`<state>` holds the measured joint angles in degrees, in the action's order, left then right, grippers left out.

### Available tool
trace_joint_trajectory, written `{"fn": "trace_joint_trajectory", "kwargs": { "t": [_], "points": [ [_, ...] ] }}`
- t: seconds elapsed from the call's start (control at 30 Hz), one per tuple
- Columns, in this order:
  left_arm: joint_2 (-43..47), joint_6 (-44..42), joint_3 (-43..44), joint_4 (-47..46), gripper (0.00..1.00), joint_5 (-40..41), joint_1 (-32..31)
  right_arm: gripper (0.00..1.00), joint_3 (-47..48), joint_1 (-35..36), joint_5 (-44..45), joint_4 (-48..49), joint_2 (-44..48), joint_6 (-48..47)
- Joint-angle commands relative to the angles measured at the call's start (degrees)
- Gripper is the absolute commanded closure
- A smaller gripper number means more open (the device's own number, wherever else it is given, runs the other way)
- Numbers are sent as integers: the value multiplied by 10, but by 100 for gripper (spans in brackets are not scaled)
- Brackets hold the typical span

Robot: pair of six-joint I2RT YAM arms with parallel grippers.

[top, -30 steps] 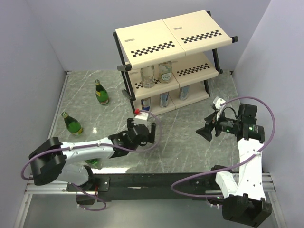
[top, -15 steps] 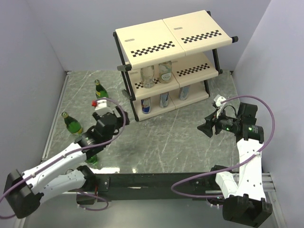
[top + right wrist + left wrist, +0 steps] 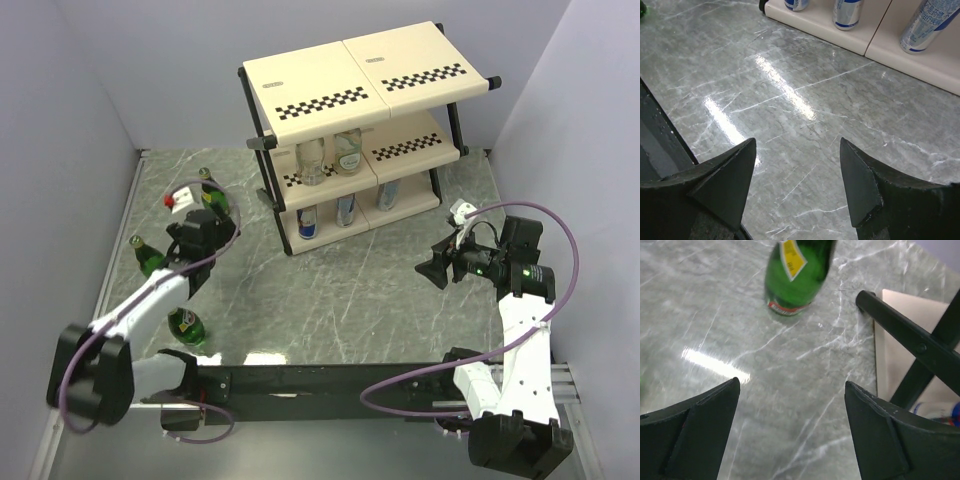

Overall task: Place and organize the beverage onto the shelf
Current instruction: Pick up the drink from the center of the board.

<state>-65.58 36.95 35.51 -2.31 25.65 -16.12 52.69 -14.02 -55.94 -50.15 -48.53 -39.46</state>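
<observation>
Jaws spread and empty on left gripper (image 3: 791, 390) and right gripper (image 3: 797, 145), green bottle (image 3: 795, 275) neck cut off

We see bright, even overhead light in top view; soft shadows under shelf (image 3: 350, 85) tiers. We note white glare streak on glossy worktop (image 3: 850, 130) in right wrist view, shorter one in left wrist view. We find green bottle (image 3: 795, 275) there slightly blurred, fingers of left claw (image 3: 791, 382) dark, soft-edged. Right wrist view sharp, cans (image 3: 847, 12) crisp.
</observation>
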Motion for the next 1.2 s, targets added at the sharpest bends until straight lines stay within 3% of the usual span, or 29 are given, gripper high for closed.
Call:
{"fn": "trace_joint_trajectory", "kwargs": {
  "t": [0.0, 0.23, 0.5, 0.8, 1.17],
  "points": [
    [-48, -57, 67, -53, 9, -39, 7, 26, -3, 3, 0, 15, 6, 0],
    [-98, -91, 113, -54, 9, -25, 35, 26, 0, 3, -4, 8, 4, -7],
    [-154, -128, 200, -19, 19, -17, 57, 26, 3, 2, -8, -3, 1, -18],
    [-234, -156, 309, 36, 23, -24, 82, 26, 3, 2, -11, -7, -2, -21],
    [-299, -183, 403, 92, 38, -39, 90, 26, 4, 2, -11, -9, -9, -24]
  ]
}}
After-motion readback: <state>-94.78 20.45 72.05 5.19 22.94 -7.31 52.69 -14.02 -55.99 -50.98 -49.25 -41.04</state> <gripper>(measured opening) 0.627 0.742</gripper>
